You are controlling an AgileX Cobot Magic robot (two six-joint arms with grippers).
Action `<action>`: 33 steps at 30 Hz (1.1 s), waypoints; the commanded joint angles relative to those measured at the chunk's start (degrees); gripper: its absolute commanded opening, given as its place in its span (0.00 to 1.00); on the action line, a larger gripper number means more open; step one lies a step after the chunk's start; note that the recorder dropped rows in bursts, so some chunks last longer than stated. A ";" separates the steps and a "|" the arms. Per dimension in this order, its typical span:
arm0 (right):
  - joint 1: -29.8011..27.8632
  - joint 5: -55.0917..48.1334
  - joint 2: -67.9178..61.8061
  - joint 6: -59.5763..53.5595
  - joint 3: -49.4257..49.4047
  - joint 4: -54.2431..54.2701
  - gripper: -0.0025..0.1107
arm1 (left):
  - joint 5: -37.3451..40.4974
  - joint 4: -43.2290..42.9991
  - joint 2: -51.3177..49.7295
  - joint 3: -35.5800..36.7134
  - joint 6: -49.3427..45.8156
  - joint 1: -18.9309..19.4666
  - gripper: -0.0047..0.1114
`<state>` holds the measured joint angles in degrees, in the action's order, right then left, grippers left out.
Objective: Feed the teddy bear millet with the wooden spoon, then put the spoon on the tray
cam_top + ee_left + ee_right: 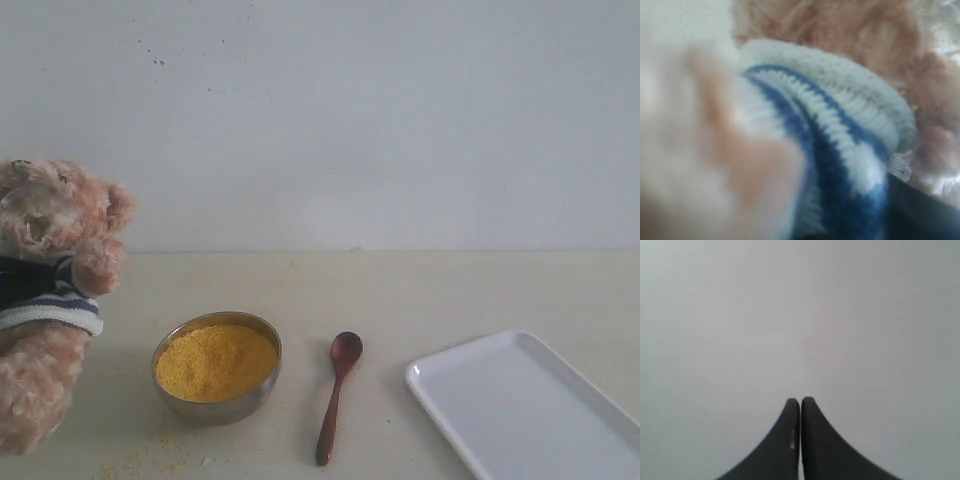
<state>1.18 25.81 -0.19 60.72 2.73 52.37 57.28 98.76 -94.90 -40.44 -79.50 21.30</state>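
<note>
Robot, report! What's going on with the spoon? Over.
Right fingers shut, empty. Left fingers unclear, camera against bear. Spoon lying untouched between bowl and tray. Nothing blocking it.

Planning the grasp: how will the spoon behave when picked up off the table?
The spoon looks like solid wood, so probably stiff and light. Its thin handle lies flat on the table, so pinching it may be fiddly. The rounded scoop end might let it pivot if pushed.

I see the teddy bear (pixel 45 300) leftmost, the millet (pixel 215 362) in a bowl (pixel 226 409) just right of it, then the wooden spoon (pixel 337 395), the tray (pixel 520 410) rightmost.
</note>
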 commanded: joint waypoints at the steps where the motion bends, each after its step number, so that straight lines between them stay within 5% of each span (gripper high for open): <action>1: 0.01 11.51 -5.68 -7.71 8.03 -1.07 0.02 | 1.75 1.19 0.29 0.21 0.67 0.15 0.08; 5: 0.01 11.03 -16.88 -25.65 17.36 -13.70 0.02 | 3.22 1.19 0.29 0.21 0.59 0.15 0.08; 7: 0.01 7.17 -23.94 -44.54 21.54 -26.52 0.02 | 3.33 1.19 0.29 0.21 0.59 0.15 0.08; 10: 0.01 -5.44 -33.47 -73.80 25.30 -42.69 0.02 | 3.33 1.19 0.29 0.21 0.59 0.15 0.08; 13: 0.12 -18.34 -41.01 -95.35 25.95 -43.45 0.02 | 3.33 1.19 0.29 0.21 0.59 0.15 0.08; 16: 0.12 -36.14 -44.58 -93.03 25.95 -32.96 0.02 | 3.33 1.19 0.29 0.21 0.59 0.15 0.08; 21: 0.00 -60.25 -45.19 -88.78 25.95 -32.52 0.02 | 3.55 1.19 0.29 0.21 0.59 0.15 0.08; 27: 2.79 -73.09 -45.79 -91.25 26.05 -20.85 0.02 | 3.83 1.19 0.29 0.21 0.37 0.15 0.08; 33: 12.12 -68.66 -50.22 -87.86 26.05 -21.58 0.02 | 4.64 1.19 0.29 0.34 0.37 0.15 0.08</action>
<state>10.03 -45.87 -48.23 -29.00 28.51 30.48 59.76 98.76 -94.90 -40.44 -79.17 21.30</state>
